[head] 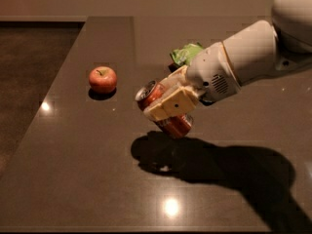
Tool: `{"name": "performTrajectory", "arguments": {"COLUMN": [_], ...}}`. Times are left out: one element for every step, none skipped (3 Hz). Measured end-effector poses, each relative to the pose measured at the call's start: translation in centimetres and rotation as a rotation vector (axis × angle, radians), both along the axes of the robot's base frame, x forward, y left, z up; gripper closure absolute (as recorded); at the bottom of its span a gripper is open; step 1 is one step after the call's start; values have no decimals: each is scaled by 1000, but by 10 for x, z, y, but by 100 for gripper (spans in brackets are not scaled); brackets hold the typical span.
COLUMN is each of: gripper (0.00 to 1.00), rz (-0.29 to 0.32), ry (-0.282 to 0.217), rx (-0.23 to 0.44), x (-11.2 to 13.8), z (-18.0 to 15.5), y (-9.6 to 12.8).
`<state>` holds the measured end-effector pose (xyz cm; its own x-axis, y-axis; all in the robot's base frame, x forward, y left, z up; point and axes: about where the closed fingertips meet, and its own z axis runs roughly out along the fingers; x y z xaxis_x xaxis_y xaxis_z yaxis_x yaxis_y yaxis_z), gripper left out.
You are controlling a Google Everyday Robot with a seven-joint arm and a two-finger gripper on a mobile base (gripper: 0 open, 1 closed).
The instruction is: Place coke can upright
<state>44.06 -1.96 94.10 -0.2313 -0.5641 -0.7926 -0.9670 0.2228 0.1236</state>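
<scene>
The coke can point(176, 124) is red with a silver end. It is tilted, its silver top pointing up-left, and it is held above the dark table point(97, 179). My gripper point(168, 101) is shut on the coke can, with cream fingers point(173, 105) clamped across its middle. The white arm reaches in from the right. The can's shadow lies on the table below it, so it is lifted off the surface.
A red apple point(103, 79) sits on the table to the left of the can. A green bag point(186, 53) lies behind the arm, partly hidden. The table's left edge runs diagonally, with dark floor beyond it.
</scene>
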Motion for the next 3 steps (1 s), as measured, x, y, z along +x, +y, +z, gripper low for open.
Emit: {"name": "performTrajectory", "arguments": {"gripper": [100,100,100], "rz": [-19,-41,-72], "ry": [-18,-64,-105], "rx": [181,298,378], "x": [1,-2,-6], "z": [4,4,-3], "y": [-1,-3,-4]}}
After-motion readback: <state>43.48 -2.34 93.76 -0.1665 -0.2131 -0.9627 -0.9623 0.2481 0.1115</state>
